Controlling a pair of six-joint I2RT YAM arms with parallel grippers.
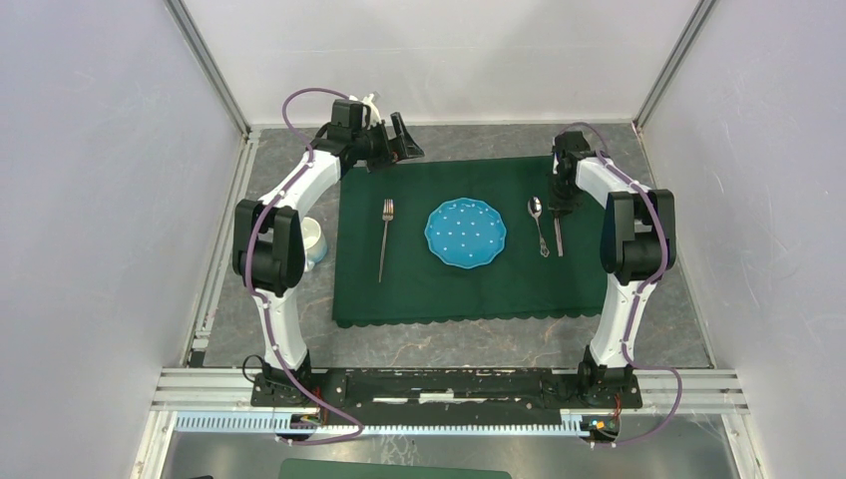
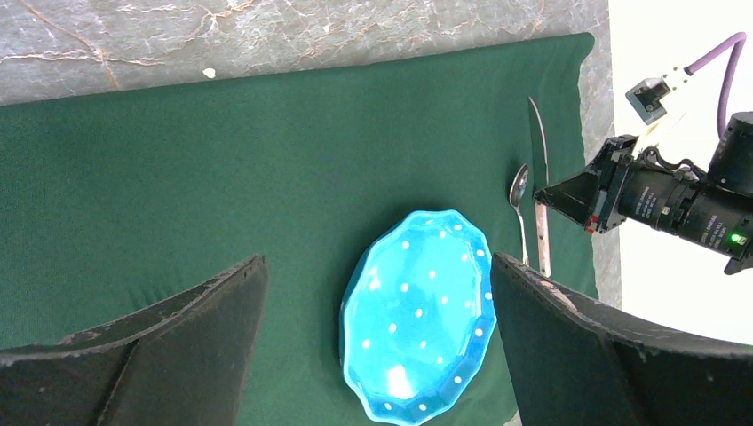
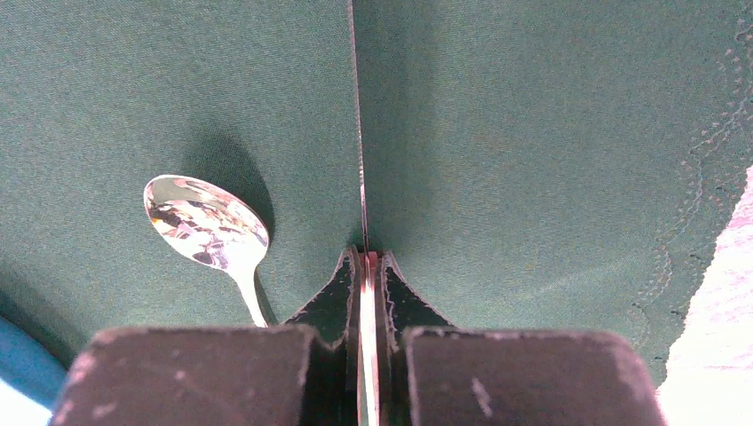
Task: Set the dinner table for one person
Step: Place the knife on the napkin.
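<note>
White walls (image 1: 90, 200) close in a dark-grey stone-look table (image 1: 658, 309) with faint pale and reddish veins. It shows as a border on every side of a dark green, scallop-edged cloth (image 1: 469, 289) spread across its middle.

The right gripper (image 3: 367, 266) has its jaws pressed together on a knife (image 3: 358, 133). The wrist view shows the metal edge-on in the thin gap between the two black fingers (image 3: 333, 297), with the blade running straight out ahead over the cloth. I cannot tell whether the knife rests on the fabric or hangs just above it.

The landmark is a bright blue plate (image 1: 465, 233) with white dots and a wavy rim, lying flat at the middle of the cloth. The knife is to the right of the plate, lengthwise. A spoon (image 1: 539, 222) lies between the knife and the plate, close beside the knife, with its bowl toward the far edge. A fork (image 1: 385, 238) lies to the left of the plate, apart from it, tines toward the far edge.

The left gripper (image 2: 377, 262) is spread wide and holds nothing. It hangs beyond and to the left of the plate, above the far left corner of the cloth, and its camera looks back down on the plate. Further left of the plate, off the cloth and beside the left arm, a pale mug (image 1: 312, 242) stands upright on the bare table.
</note>
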